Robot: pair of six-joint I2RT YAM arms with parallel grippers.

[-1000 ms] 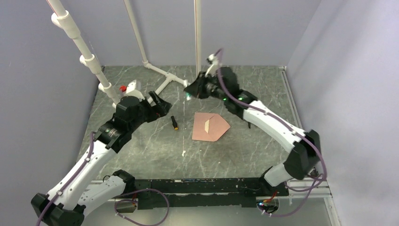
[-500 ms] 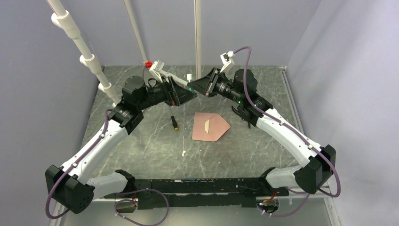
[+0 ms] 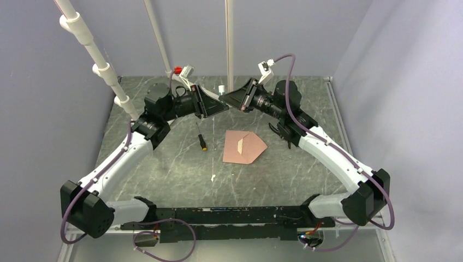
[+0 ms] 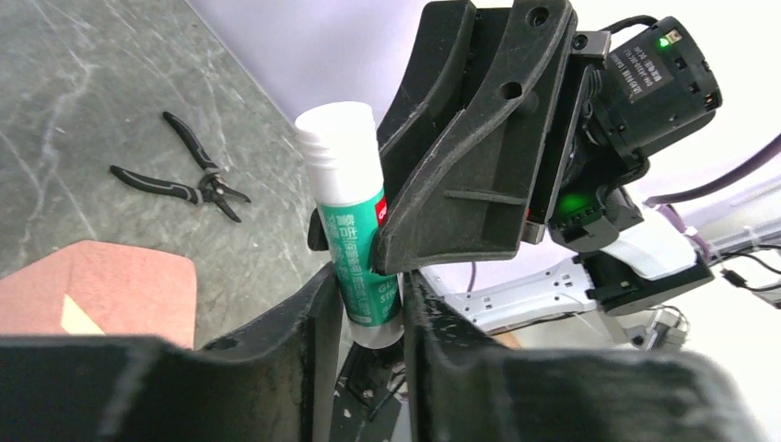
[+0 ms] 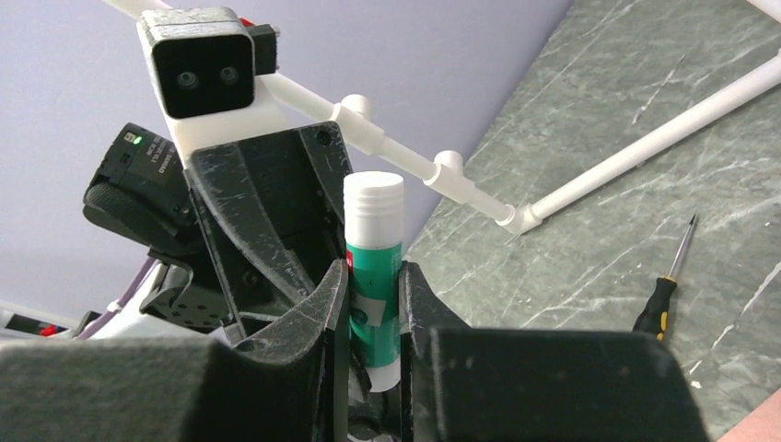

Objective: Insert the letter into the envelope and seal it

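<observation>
The envelope (image 3: 248,153) lies flat mid-table, a pale sliver of the letter (image 3: 241,144) showing on it, while beyond it the raised left gripper (image 4: 368,290) and right gripper (image 5: 373,295) both clamp one glue stick (image 4: 355,239), so uncapping it probably wants a straight pull along its axis.

Both left tool (image 4: 368,324) and right tool (image 4: 357,250) clamp the glue stick (image 4: 346,198).

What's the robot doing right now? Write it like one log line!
left gripper: shut on glue stick | right gripper: shut on glue stick | envelope: flat on table, untouched
</observation>
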